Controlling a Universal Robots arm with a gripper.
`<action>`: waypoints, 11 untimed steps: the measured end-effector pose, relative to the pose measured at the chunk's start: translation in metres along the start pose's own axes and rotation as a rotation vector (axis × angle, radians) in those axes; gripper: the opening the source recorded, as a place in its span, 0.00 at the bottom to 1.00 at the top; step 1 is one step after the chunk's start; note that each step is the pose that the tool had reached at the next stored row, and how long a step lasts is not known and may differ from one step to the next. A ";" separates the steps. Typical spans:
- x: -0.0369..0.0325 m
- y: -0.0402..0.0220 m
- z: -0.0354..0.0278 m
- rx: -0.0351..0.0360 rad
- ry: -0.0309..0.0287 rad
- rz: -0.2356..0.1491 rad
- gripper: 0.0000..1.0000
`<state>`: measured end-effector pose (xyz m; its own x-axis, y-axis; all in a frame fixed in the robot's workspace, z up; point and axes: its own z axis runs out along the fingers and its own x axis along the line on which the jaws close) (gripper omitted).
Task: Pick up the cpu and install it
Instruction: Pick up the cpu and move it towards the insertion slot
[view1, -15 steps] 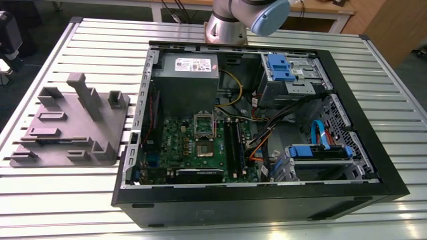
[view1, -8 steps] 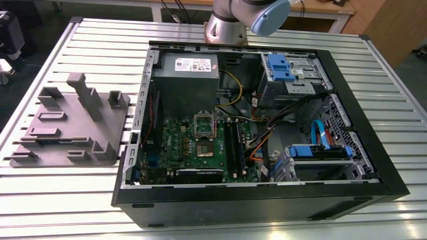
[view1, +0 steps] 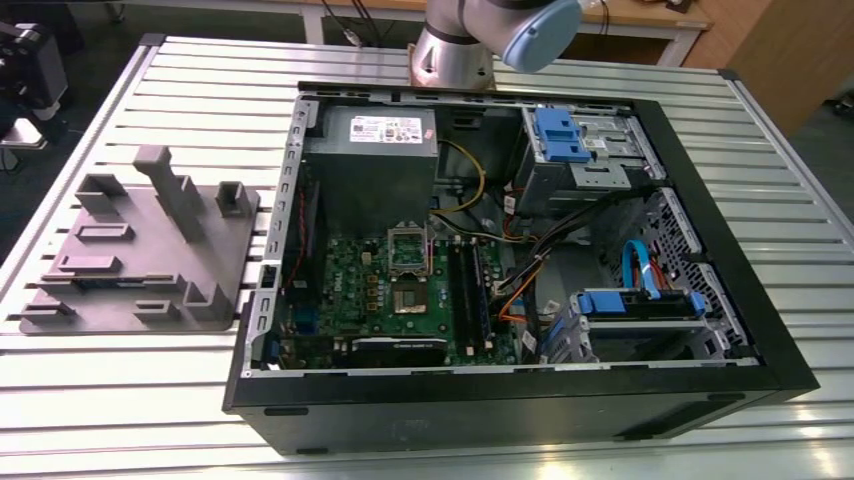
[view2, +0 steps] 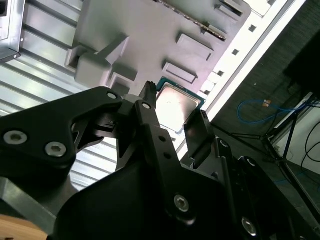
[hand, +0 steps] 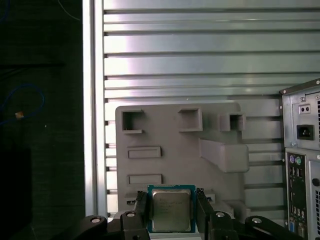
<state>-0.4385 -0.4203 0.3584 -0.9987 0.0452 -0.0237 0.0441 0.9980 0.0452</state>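
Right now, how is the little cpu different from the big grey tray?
The cpu is shiny silver with a green rim; the tray is dull grey all over. The cpu is flat; the tray has raised blocks and slots. The claw holds the cpu; the tray lies on the slatted table. Both are squarish.

The cpu (hand: 171, 212) has a pale metal lid with a dull, brushed-looking sheen, rimmed by thin green board. The tool (view2: 174, 102) is matt black, smooth and hard-looking, with shiny metal screw heads (view2: 181, 202) set into it. The tray (hand: 170, 130) is grey plastic, matt and faintly grainy. The surface (view1: 174, 90) is bare ribbed metal, its slats catching a soft glare. The case (view1: 534, 415) is satin black outside, with unpainted grey sheet metal within. The arm (view1: 447, 50) is smooth silver metal with a glossy blue-grey cap.
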 end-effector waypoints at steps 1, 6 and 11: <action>-0.0021 0.0001 0.0001 0.0000 0.0000 0.000 0.47; -0.0116 0.0005 0.0003 0.0000 0.0001 0.000 0.47; -0.0140 0.0006 0.0004 0.0000 0.0000 0.000 0.47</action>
<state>-0.4245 -0.4203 0.3584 -0.9987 0.0452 -0.0237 0.0441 0.9980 0.0452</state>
